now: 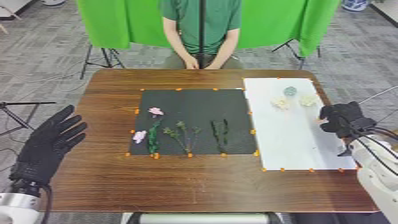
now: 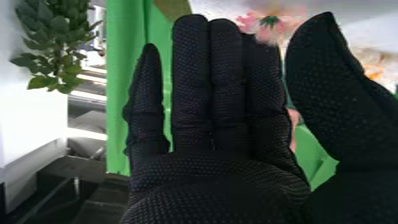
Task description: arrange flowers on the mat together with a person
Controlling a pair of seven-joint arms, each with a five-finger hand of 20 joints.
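Right robot hand (image 2: 213, 182), half open and the nearer of the two; the right-hand pale yellow flower (image 1: 308, 100) lies ahead and to its left, long axis indiscernible.

Green curtain (image 1: 124, 22) behind, grey tiled floor (image 1: 44, 50).

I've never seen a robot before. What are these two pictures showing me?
The black-gloved left hand and right hand belong to a two-armed robot. One picture looks down from its head; the other, from its right wrist, looks along its own glove. On the wooden table, a black mat bears pink flowers and green sprigs; a white mat bears pale blooms. Both hands' fingers are straight; I see nothing held.
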